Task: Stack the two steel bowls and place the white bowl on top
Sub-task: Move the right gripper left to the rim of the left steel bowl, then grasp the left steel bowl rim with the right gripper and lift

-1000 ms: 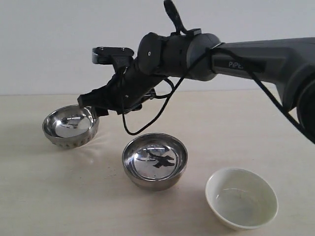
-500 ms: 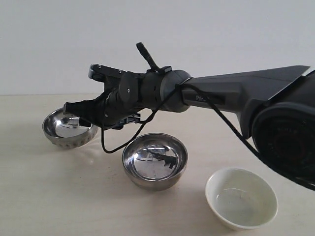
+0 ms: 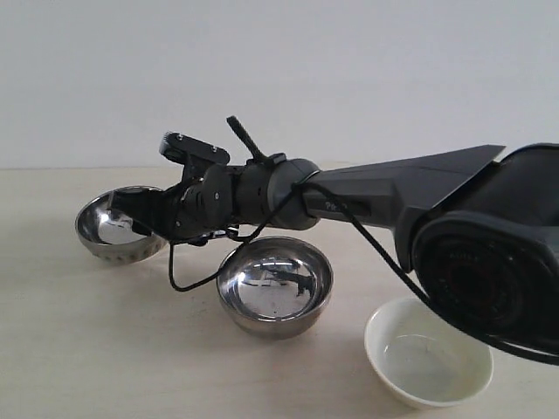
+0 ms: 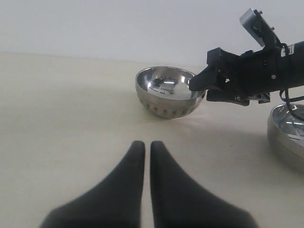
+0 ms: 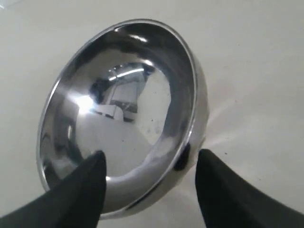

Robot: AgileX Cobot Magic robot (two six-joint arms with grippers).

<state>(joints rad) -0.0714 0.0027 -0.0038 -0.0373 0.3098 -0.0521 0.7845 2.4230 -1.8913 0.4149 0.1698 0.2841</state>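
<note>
The dimpled steel bowl (image 3: 105,236) sits at the far left of the table and also shows in the left wrist view (image 4: 167,95). The plain steel bowl (image 3: 275,284) stands in the middle, and the white bowl (image 3: 428,352) at the front right. My right gripper (image 3: 138,209) reaches across to the dimpled bowl (image 5: 123,109); it is open (image 5: 149,164), with the near rim between its fingers, one finger (image 5: 90,178) inside the bowl and the other outside. My left gripper (image 4: 143,145) is shut and empty, well above bare table short of that bowl.
The right arm (image 3: 367,196) and its dangling cable (image 3: 188,275) stretch over the plain steel bowl (image 4: 287,135). A pale wall closes off the far edge of the table (image 3: 52,349).
The right gripper has dropped and moved left, from above the dimpled bowl's right side down to its rim. The bowls have not moved.
</note>
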